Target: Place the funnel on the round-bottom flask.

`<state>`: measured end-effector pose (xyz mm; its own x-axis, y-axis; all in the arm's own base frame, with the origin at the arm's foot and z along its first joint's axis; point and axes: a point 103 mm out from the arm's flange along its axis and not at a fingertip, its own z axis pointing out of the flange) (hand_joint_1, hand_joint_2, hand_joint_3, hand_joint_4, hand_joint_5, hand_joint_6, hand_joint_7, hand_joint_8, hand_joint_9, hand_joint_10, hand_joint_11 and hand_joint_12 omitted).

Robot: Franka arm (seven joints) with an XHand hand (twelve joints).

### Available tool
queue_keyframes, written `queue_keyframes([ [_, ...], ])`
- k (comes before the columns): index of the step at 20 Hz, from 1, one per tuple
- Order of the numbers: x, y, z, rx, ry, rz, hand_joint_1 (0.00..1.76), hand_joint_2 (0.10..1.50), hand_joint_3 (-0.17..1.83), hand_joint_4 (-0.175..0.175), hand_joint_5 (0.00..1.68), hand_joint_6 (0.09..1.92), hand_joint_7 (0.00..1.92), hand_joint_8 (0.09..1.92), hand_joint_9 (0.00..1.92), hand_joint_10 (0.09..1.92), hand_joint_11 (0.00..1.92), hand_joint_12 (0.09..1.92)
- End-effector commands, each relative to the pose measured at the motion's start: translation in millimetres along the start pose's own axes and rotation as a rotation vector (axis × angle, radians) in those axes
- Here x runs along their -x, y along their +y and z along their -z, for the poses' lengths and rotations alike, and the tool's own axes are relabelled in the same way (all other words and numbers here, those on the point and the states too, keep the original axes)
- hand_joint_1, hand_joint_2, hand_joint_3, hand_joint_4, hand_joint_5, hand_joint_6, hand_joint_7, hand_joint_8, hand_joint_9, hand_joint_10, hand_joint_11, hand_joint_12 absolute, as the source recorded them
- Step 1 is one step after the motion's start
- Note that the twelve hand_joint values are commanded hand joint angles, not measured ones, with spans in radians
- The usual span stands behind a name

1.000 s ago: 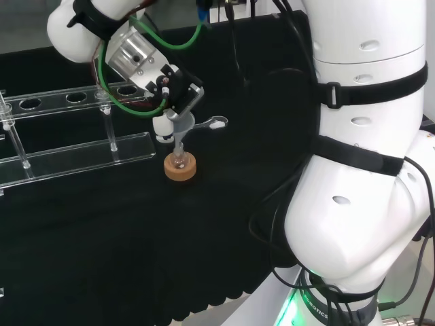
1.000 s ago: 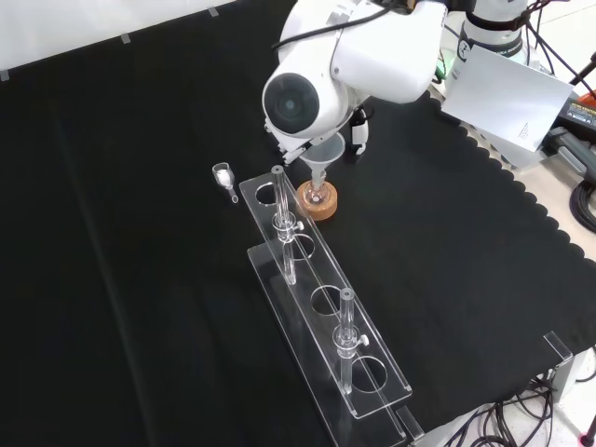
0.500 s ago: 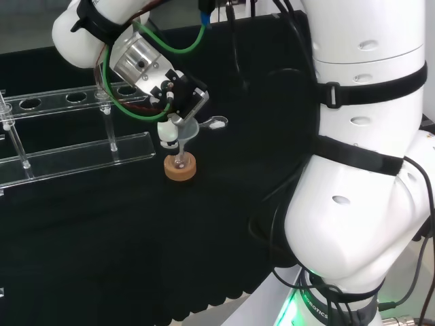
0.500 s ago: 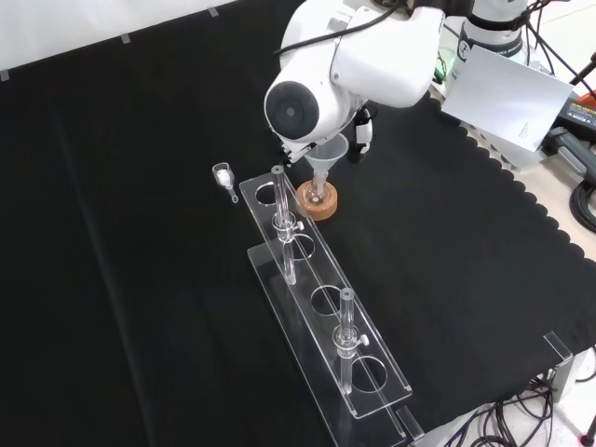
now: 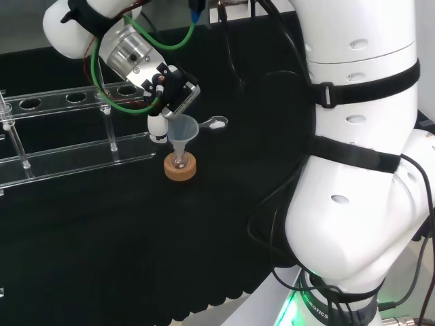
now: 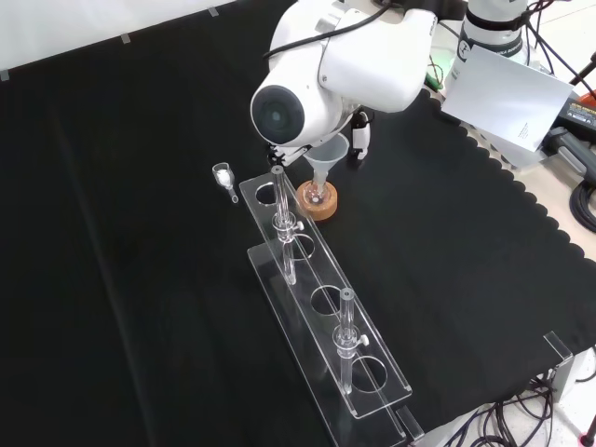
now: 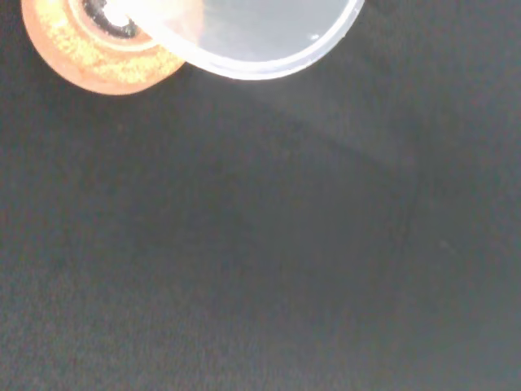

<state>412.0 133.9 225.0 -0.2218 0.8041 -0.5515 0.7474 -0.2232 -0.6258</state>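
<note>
In the head view, the funnel (image 5: 182, 129) is seen standing with its stem down in the neck of the round-bottom flask (image 5: 179, 161), which sits in a cork ring (image 5: 180, 168) on the black cloth (image 5: 204, 238). The hand (image 5: 171, 98) is set just above and left of the funnel's rim; its fingers are open and have let go of the rim. Placement is judged all but done, and a straight lift away is called for next. Against half a second ago, the hand is drawn back to the left and the funnel stands more upright.

In the front view, the funnel (image 6: 328, 158) is shown over the cork ring (image 6: 319, 201), beside the clear rack (image 6: 321, 307), below the arm's white link.

In the wrist view, the funnel's rim (image 7: 260, 41) is seen overlapping the cork ring (image 7: 98, 57).
</note>
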Motion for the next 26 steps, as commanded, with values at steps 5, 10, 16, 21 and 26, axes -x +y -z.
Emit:
queue_keyframes([
  [5,14.6,-10.2,-0.2,0.010,0.035,-0.009,0.49,0.64,0.24,-0.046,0.07,0.09,0.00,0.44,0.10,0.86,0.25,1.49],
  [10,32.8,-25.3,7.2,0.053,0.065,-0.019,0.47,0.64,0.23,-0.046,0.07,0.09,0.00,0.43,0.10,0.87,0.25,1.49],
  [16,60.6,-37.3,8.9,0.096,0.164,-0.012,0.47,0.66,0.20,-0.046,0.08,0.09,0.00,0.56,0.16,0.85,0.25,1.50],
  [21,82.1,-40.8,5.0,0.128,0.232,-0.010,0.47,0.68,0.18,-0.049,0.11,0.09,0.04,0.66,0.23,0.82,0.26,1.49],
  [26,98.5,-40.0,0.2,0.186,0.305,-0.008,0.47,0.69,0.17,-0.050,0.14,0.09,0.06,0.68,0.26,0.81,0.27,1.49],
])
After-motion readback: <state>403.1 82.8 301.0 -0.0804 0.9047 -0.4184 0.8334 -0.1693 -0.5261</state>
